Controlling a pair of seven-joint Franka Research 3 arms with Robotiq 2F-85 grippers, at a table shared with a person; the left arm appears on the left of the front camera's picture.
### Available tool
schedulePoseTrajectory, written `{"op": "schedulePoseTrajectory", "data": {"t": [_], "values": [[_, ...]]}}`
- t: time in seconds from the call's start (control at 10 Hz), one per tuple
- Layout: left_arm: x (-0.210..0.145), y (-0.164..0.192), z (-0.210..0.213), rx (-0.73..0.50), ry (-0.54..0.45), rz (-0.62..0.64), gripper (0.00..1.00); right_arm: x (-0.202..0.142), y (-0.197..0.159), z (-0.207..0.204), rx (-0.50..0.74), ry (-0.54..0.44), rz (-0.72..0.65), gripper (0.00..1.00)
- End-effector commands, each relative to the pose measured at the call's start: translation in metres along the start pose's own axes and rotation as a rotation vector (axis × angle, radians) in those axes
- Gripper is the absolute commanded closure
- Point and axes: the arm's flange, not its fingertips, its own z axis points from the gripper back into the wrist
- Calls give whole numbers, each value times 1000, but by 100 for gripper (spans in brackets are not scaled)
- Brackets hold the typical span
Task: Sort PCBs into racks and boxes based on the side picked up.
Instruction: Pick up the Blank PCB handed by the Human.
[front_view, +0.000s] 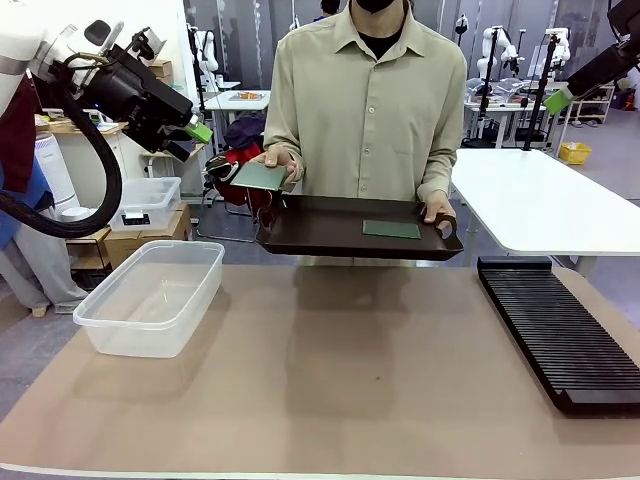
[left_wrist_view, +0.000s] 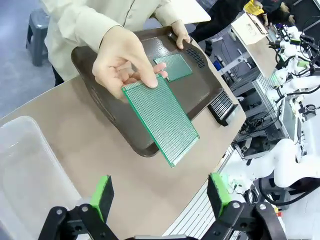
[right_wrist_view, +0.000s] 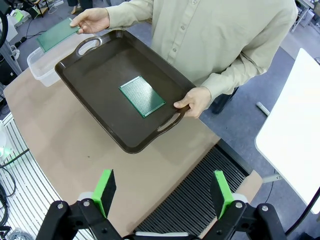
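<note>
**Boards offered on a tray, both grippers released**

A person at the far edge of the tabletop (front_view: 350, 390) holds a dark brown tray (front_view: 320, 226) by its right handle with one hand (front_view: 437, 210). The other hand (left_wrist_view: 117, 57) pinches the longer PCB (left_wrist_view: 160, 117) by one short end and holds it in the air by the tray's left end, tilted toward the left gripper (left_wrist_view: 160, 194). That gripper hangs apart from the board with its fingers spread and nothing between them. The squarer PCB (right_wrist_view: 142, 96) lies flat on the tray floor, right of its middle. The right gripper (right_wrist_view: 162, 186) is raised over the right side, its fingers also spread and empty. The clear tub (front_view: 135, 335) stands near the tabletop's left edge. The black rack (front_view: 555, 325) lies along the right edge.
</note>
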Motion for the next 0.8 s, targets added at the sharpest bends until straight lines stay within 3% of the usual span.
{"op": "schedulePoseTrajectory", "data": {"t": [0.0, 0.1, 0.3, 0.7], "values": [[13, 17, -20, 80, -34, 196, 0, -3, 1, -1, 5, 2, 6, 0], [18, 33, -32, 10, -12, 373, 0, -3, 1, -1, 5, 2, 6, 0], [18, 57, -52, -56, -14, 550, 0, -3, 1, -1, 5, 2, 6, 0], [14, 80, -69, -365, -27, 628, 0, -3, 1, -1, 5, 2, 6, 0]]}}
